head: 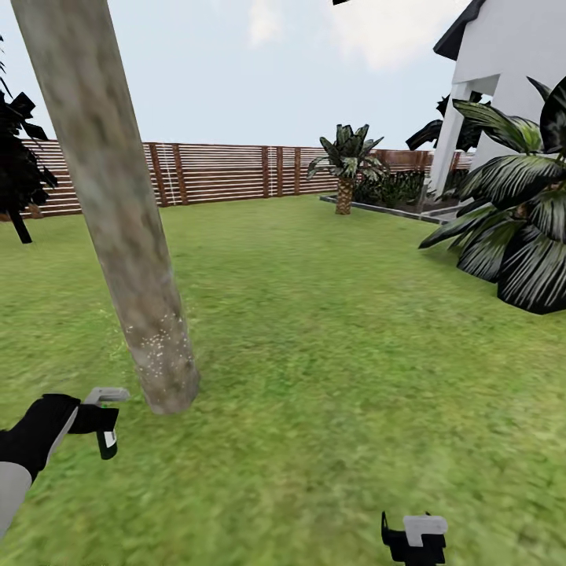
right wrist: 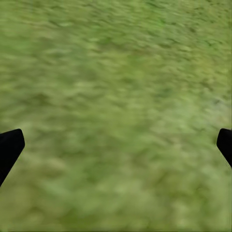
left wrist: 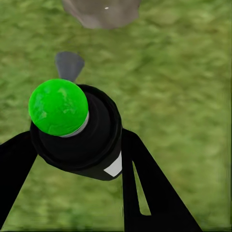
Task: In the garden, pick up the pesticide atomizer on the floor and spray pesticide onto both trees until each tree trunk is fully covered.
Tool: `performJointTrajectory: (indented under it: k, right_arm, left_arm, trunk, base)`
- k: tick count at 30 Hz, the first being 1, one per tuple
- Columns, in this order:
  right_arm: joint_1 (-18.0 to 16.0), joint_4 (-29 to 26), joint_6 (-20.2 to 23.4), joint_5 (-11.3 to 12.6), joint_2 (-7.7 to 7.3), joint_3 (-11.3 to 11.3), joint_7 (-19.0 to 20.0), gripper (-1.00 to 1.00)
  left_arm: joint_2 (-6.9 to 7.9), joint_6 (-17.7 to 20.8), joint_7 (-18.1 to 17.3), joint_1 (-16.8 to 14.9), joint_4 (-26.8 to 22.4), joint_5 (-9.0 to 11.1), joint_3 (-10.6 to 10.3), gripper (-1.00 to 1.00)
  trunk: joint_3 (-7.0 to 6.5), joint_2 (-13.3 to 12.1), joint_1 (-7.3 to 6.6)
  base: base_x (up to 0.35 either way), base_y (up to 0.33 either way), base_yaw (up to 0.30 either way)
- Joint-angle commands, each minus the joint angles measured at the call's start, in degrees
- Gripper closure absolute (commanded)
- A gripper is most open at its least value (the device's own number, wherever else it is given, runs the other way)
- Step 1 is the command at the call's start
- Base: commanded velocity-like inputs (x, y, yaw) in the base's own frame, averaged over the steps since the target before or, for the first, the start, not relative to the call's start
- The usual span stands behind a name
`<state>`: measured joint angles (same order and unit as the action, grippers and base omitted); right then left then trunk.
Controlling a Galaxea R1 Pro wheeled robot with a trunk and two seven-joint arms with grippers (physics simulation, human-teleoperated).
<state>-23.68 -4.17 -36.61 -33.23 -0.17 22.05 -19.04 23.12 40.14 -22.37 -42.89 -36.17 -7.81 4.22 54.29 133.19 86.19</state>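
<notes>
the pickup looks done: the left gripper (head: 101, 420) is clamped around the pesticide atomizer (head: 108, 415), which hangs at about 8 o'clock in the head view, its light grey nozzle head aimed toward the base of the tree trunk (head: 118, 212) just beside it at 9 to 10 o'clock. in the left wrist view the atomizer (left wrist: 77, 130) sits between the two black fingers (left wrist: 145, 188), dark body with a bright green end facing the camera, and the trunk's foot (left wrist: 101, 10) lies ahead over the grass (left wrist: 183, 87). a patch of pale specks low on the trunk (head: 161, 342) reads as spray already landed there, but most of the trunk above looks bare, so i judge the first tree only partly covered. the second tree is not identifiable here, so it seems left to do. the right gripper (head: 415, 536) hangs at 5 o'clock, spread wide with nothing in it, over grass (right wrist: 116, 96). as for containers, the atomizer is the only one; its contents cannot be seen through the dark body. a fence (head: 228, 171) runs at 12 o'clock.
</notes>
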Motion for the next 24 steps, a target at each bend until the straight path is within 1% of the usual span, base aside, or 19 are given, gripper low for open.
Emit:
performJointTrajectory:
  k: [1, 2, 4, 5, 6, 7, 9, 10, 12, 13, 14, 15, 16, 17, 18, 19, 21, 22, 24]
  right_arm:
    - [0.0, 0.1, -0.1, -0.6, 0.0, 0.3, -0.4, -1.0]
    - [0.0, 0.1, 0.0, -0.6, 0.03, 0.3, -0.3, -1.0]
    - [0.0, 0.2, 0.0, -0.7, 0.12, 0.2, -0.2, -1.0]
    - [0.0, 0.2, 0.2, -0.8, 0.15, 0.1, -0.1, -1.0]
    - [0.0, 0.1, 0.5, -1.1, 0.18, -0.4, 0.2, -1.0]
    - [-0.1, -0.2, 0.7, -2.4, 0.28, -1.6, 1.1, -1.0]
    - [-0.1, -2.5, 1.1, -6.7, 0.51, -4.4, 5.1, -1.0]
    - [-0.4, -4.7, 1.9, -8.6, 0.48, -5.1, 8.9, -1.0]
    - [-2.0, -9.0, 5.7, -10.3, 0.45, -5.6, 20.3, -1.0]
    - [-3.9, -12.2, 9.8, -10.7, 0.49, -5.7, 30.5, -1.0]
    - [-5.0, -14.2, 12.3, -10.9, 0.5, -5.8, 37.0, -1.0]
    - [-6.6, -17.0, 15.3, -11.1, 0.49, -5.8, 46.3, -1.0]
    - [-7.9, -19.4, 17.0, -11.1, 0.47, -5.9, 53.4, -1.0]
    - [-9.0, -21.6, 17.9, -11.1, 0.47, -5.9, 59.0, -1.0]
    - [-9.5, -22.7, 18.2, -11.1, 0.49, -5.9, 61.9, -1.0]
    - [-10.2, -24.4, 18.6, -11.1, 0.79, -6.0, 68.1, -1.0]
    - [-10.5, -25.0, 18.7, -11.3, 1.32, -6.1, 71.9, -1.0]
    - [-10.6, -25.1, 18.7, -11.3, 1.68, -6.6, 72.3, -1.0]
    - [-10.6, -25.1, 18.8, -11.3, 2.27, -9.0, 72.5, -1.0]
  left_arm:
    - [-0.03, -0.2, -0.8, 0.1, 1.0, -0.5, 0.2, 1.0]
    - [-0.11, -1.5, -1.0, 0.7, 1.8, -0.5, 0.0, 1.0]
    - [-0.34, -7.7, -2.1, 2.5, 2.5, -0.7, -0.6, 1.0]
    - [-0.4, -13.9, -4.8, 3.6, 2.8, -0.8, -2.1, 1.0]
    - [-0.39, -17.7, -8.1, 4.1, 3.2, -1.0, -3.8, 1.0]
    - [-0.33, -20.6, -11.9, 4.3, 3.7, -1.1, -5.4, 1.0]
    - [-0.25, -25.9, -18.6, 4.5, 4.3, -1.9, -7.2, 1.0]
    - [-0.23, -28.3, -21.3, 4.5, 4.4, -3.1, -7.9, 1.0]
    - [-0.25, -31.3, -26.0, 4.5, 4.4, -6.5, -9.3, 1.0]
    - [-0.26, -32.2, -29.1, 4.5, 4.2, -9.2, -9.8, 1.0]
    - [-0.26, -32.6, -31.1, 4.4, 4.1, -10.8, -10.0, 1.0]
    - [-0.28, -32.9, -34.1, 4.3, 4.0, -13.1, -10.2, 1.0]
    - [-0.37, -33.3, -37.1, 4.3, 3.8, -15.3, -10.5, 1.0]
    - [-0.53, -33.8, -40.4, 4.1, 3.6, -18.3, -11.3, 1.0]
    - [-0.6, -34.1, -42.1, 4.1, 3.6, -19.9, -11.8, 1.0]
    - [-0.99, -34.4, -44.8, 3.9, 3.5, -22.7, -12.4, 1.0]
    - [-1.67, -34.5, -46.0, 3.8, 3.4, -24.0, -12.8, 1.0]
    - [-2.16, -34.5, -46.1, 3.8, 3.3, -24.3, -12.8, 1.0]
    - [-3.11, -34.5, -46.2, 3.9, 3.3, -25.3, -13.3, 1.0]
  trunk:
    - [0.05, 0.0, -0.01]
    - [0.05, 0.0, -0.01]
    - [0.05, 0.0, -0.01]
    - [0.05, 0.0, -0.01]
    - [0.05, 0.0, -0.01]
    - [0.05, 0.0, -0.01]
    - [0.05, 0.0, -0.01]
    - [0.05, 0.0, -0.01]
    - [0.05, 0.0, -0.01]
    - [0.05, 0.0, -0.01]
    - [0.05, 0.0, -0.01]
    - [0.05, 0.0, -0.01]
    - [0.05, 0.0, -0.01]
    - [0.05, 0.0, -0.01]
    - [0.05, 0.0, -0.01]
    - [0.05, 0.0, -0.01]
    - [0.05, 0.0, -0.01]
    - [0.05, 0.0, -0.01]
    - [0.05, 0.0, -0.01]
  base:
    - [-0.142, 0.014, 0.001]
    - [-0.234, 0.046, 0.0]
    - [-0.291, 0.066, 0.0]
    - [-0.318, 0.076, 0.0]
    - [-0.325, 0.078, 0.0]
    - [-0.328, 0.079, 0.0]
    - [-0.33, 0.08, 0.0]
    - [-0.331, 0.088, 0.0]
    - [-0.331, 0.098, 0.0]
    - [-0.332, 0.103, 0.0]
    - [-0.332, 0.104, 0.0]
    - [-0.332, 0.105, 0.0]
    - [-0.332, 0.106, 0.0]
    - [-0.331, 0.106, 0.0]
    - [-0.293, 0.099, 0.0]
    - [-0.102, 0.035, 0.0]
    - [-0.035, 0.012, 0.0]
    - [-0.009, 0.003, 0.0]
    - [-0.004, 0.001, 0.0]
